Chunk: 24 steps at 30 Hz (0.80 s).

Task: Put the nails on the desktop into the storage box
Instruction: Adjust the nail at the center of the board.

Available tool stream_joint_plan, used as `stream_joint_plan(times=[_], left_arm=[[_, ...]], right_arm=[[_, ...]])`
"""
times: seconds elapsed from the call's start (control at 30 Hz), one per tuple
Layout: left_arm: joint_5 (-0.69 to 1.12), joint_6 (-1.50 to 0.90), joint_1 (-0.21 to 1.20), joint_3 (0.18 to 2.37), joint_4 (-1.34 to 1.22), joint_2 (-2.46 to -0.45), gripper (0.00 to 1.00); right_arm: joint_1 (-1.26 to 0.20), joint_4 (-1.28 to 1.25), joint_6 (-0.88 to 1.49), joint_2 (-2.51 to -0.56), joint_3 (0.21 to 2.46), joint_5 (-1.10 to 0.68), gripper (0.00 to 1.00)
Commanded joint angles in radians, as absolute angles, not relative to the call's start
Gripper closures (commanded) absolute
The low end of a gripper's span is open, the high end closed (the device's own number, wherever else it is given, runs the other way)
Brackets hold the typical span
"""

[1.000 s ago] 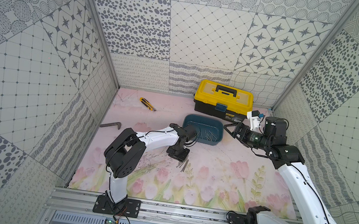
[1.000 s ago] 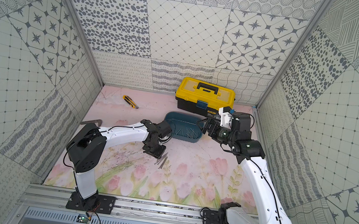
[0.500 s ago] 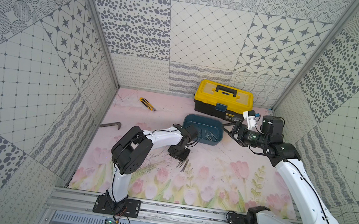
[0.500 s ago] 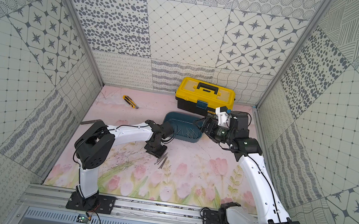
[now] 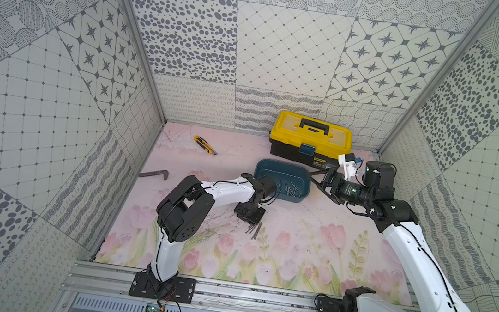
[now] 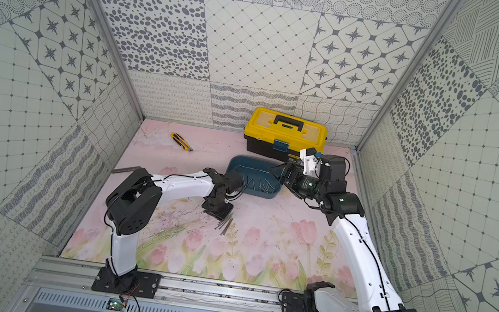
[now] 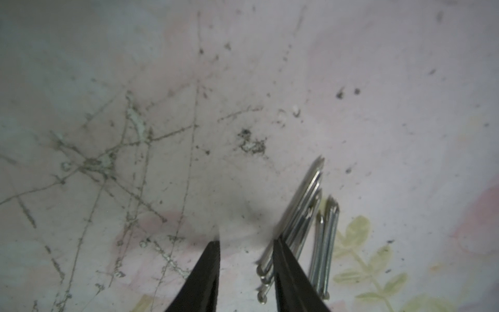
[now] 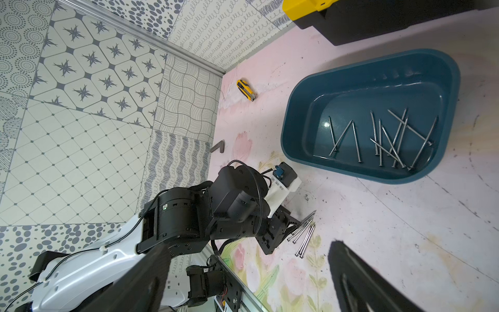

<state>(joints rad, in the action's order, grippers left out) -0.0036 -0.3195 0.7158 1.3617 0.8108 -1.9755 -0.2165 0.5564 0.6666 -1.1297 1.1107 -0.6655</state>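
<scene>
Several nails (image 7: 302,216) lie bunched on the desktop (image 7: 378,108). My left gripper (image 7: 246,241) hangs low over them, open by a narrow gap. One fingertip (image 7: 279,245) rests across the bundle, and nothing is clamped. Both top views show the nails (image 5: 254,229) (image 6: 225,224) just in front of the left gripper (image 5: 249,218). The teal storage box (image 5: 259,171) holds several more nails (image 8: 388,140). My right gripper (image 5: 317,181) hovers wide open and empty at the box's right end, and its wrist view shows the desktop nails (image 8: 303,235).
A yellow-and-black toolbox (image 5: 310,140) stands at the back wall behind the box. A yellow utility knife (image 5: 205,144) lies at the back left. An L-shaped metal bar (image 5: 154,175) rests by the left wall. A metal rail (image 5: 238,294) runs along the front edge.
My left arm's elbow has swung right while its gripper stayed at the nails and narrowed slightly. The right gripper has edged left toward the box, still wide open.
</scene>
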Motion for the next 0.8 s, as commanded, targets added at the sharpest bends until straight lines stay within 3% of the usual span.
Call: stream_joint_plan(times=[0.0, 0.77], left_arm=[[-0.024, -0.314, 0.753, 1.337, 0.81, -1.984, 0.64], [-0.08, -0.346, 0.743, 1.343, 0.857, -2.011, 0.67]], right_arm=[[-0.218, 0.532, 0.663, -1.1, 1.094, -0.677, 0.03], [-0.216, 0.534, 0.666, -1.076, 1.081, -0.696, 0.03]])
